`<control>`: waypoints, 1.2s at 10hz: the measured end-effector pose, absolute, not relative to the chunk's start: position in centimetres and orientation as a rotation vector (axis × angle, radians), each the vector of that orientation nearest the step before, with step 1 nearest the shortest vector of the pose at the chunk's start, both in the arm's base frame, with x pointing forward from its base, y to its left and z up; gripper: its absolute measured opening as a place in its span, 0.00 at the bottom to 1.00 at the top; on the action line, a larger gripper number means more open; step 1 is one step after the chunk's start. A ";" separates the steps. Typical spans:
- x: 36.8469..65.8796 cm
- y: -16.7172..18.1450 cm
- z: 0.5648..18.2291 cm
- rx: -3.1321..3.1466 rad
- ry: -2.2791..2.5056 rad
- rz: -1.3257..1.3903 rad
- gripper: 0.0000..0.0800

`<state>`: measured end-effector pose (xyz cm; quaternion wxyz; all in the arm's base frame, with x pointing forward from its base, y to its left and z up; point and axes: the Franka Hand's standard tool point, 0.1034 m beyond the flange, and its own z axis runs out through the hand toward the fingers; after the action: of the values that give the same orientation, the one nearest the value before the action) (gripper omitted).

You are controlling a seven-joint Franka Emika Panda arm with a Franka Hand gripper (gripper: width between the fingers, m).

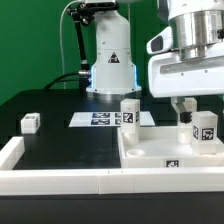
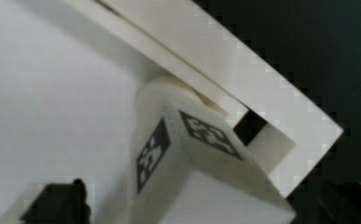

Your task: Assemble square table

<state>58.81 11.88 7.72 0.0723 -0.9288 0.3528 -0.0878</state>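
Three leg posts stand upright at the square table slab: the left post at its far corner toward the exterior view's left, and the right post, with another behind it, on the slab toward the exterior view's right. The gripper hangs just beside and above the right post with its jaws apart and nothing clamped; in the wrist view a dark fingertip shows clear of that post. The slab lies on the black bench against the low white wall, with the marker board behind it and a fourth small white tagged piece well apart toward the exterior view's left.
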 end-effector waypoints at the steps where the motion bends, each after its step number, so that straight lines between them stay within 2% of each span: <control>1: 58.8 12.0 7.7 -2.842 0.943 -0.262 0.81; 10: 58.8 12.5 7.7 -3.110 -0.085 -0.284 0.81; 11: 58.8 12.4 7.7 -3.111 -0.146 -0.285 0.68; 12: 58.8 12.4 7.7 -3.111 -0.130 -0.285 0.51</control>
<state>58.83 12.42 7.74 0.0076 -0.9950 -0.0414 -0.0910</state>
